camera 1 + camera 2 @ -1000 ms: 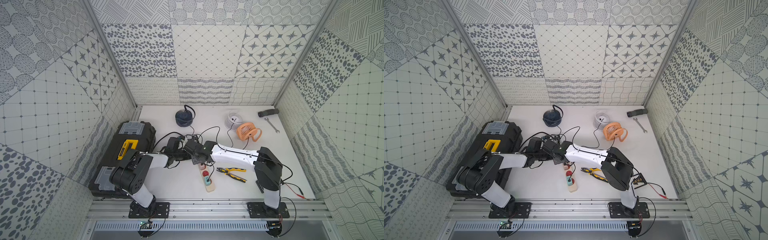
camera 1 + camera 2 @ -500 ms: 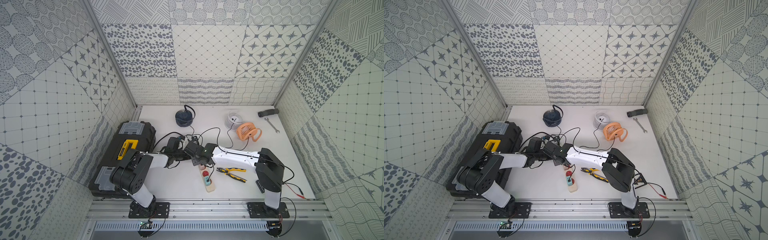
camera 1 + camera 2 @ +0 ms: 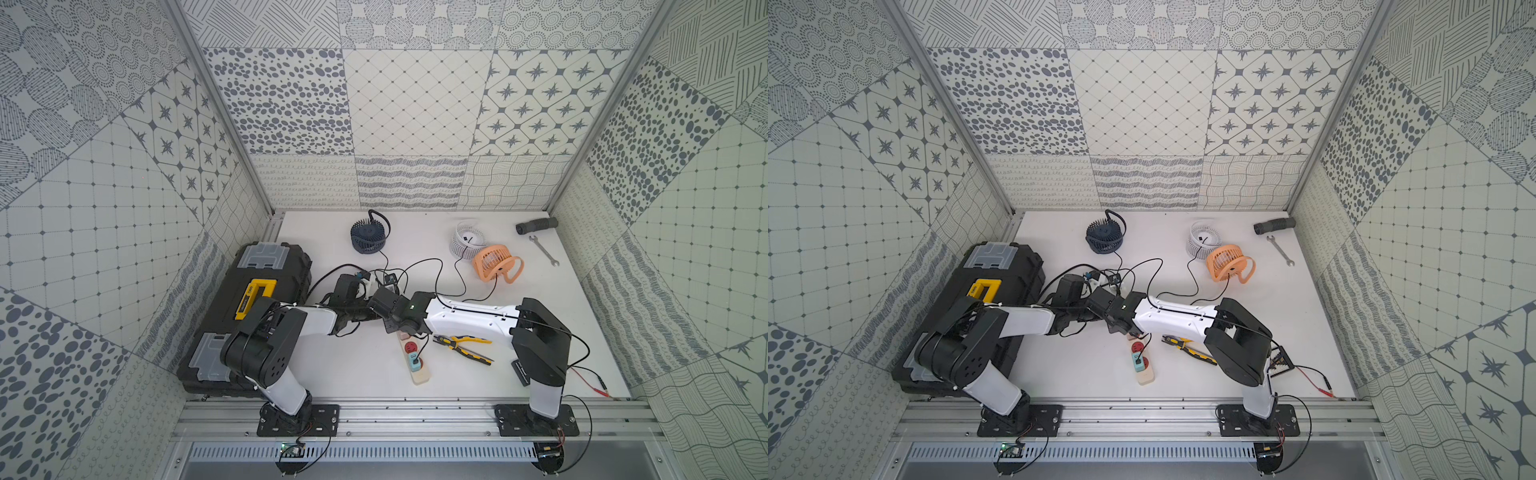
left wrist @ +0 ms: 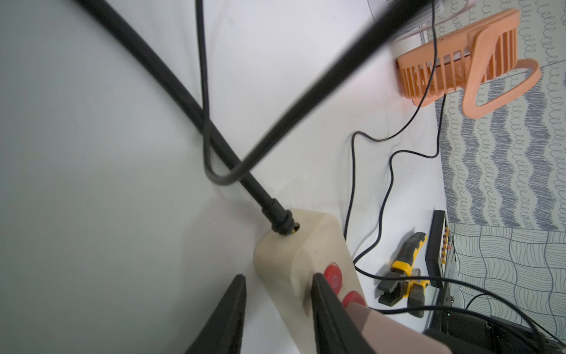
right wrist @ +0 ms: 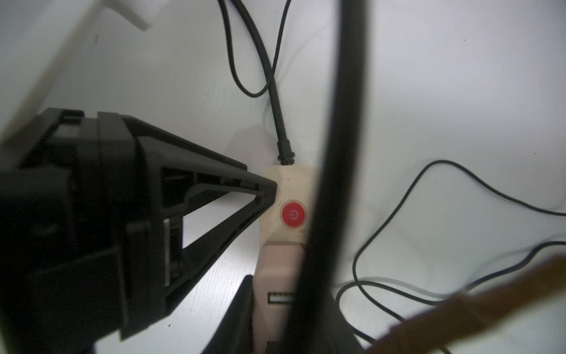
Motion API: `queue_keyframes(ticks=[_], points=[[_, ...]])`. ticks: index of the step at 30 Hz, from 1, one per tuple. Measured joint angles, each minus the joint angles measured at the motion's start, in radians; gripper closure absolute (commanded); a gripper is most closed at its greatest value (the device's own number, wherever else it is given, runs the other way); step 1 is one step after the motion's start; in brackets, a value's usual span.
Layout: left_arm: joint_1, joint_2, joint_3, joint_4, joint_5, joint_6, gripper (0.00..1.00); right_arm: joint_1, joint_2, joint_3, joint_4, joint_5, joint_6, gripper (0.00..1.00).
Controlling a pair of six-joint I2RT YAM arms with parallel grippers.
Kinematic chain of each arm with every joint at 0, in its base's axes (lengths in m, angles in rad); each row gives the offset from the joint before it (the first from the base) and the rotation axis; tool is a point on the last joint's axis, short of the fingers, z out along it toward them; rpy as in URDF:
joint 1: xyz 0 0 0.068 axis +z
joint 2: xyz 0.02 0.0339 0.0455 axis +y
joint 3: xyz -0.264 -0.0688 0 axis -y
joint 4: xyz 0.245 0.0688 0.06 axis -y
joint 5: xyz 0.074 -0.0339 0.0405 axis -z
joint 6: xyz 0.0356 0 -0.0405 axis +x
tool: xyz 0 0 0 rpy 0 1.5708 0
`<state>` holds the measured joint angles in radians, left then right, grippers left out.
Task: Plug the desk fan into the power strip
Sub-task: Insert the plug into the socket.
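Two holds: my right gripper [image 5: 277,318] pinches the stiff plug [image 5: 275,269]; left gripper [image 4: 278,277], jaws spread, steadies the likely light, slippery strip [image 4: 306,242].

Black toolbox [image 3: 291,272]: yellow handle, grey lid trays, lid closed. Yellow-black pliers [image 3: 463,347]: flat on table, well apart from toolbox, level with its near half. Open-end wrench [image 3: 542,250]: far across from toolbox, toward back. Black ribbed cylinder [image 3: 537,225]: just behind wrench, farthest from toolbox. Red-tipped lead [image 3: 598,380]: across table, opposite toolbox's near end.
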<state>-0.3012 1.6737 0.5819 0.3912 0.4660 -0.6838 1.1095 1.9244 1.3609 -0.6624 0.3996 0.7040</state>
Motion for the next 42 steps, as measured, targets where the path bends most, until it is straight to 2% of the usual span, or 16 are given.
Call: queue_keyframes(ticks=[12,16,17,18,23,28,35,42], points=[[0.0,-0.017,-0.006,-0.006,-0.003,0.0,0.63,0.008,0.011,0.048,-0.049,0.013,0.029,1.0],[0.0,-0.03,-0.006,-0.016,-0.005,0.002,0.61,0.01,0.019,0.119,-0.132,-0.002,0.046,0.74],[0.0,-0.034,-0.006,-0.021,-0.008,0.003,0.61,0.011,0.022,0.134,-0.158,-0.013,0.05,0.62],[0.0,-0.039,-0.005,-0.027,-0.01,0.003,0.6,0.013,0.024,0.15,-0.19,-0.025,0.056,0.56],[0.0,-0.074,0.002,-0.054,-0.027,0.011,0.57,0.043,0.001,0.229,-0.312,-0.059,0.039,0.29],[0.0,-0.12,0.002,-0.084,-0.048,0.031,0.52,0.053,-0.13,0.209,-0.312,-0.087,0.031,0.19],[0.0,-0.208,-0.022,-0.111,-0.082,0.056,0.43,0.05,-0.37,-0.01,-0.247,-0.123,0.045,0.06],[0.0,-0.325,-0.069,-0.18,-0.127,0.084,0.41,0.019,-0.526,-0.141,-0.167,-0.142,0.024,0.03]])
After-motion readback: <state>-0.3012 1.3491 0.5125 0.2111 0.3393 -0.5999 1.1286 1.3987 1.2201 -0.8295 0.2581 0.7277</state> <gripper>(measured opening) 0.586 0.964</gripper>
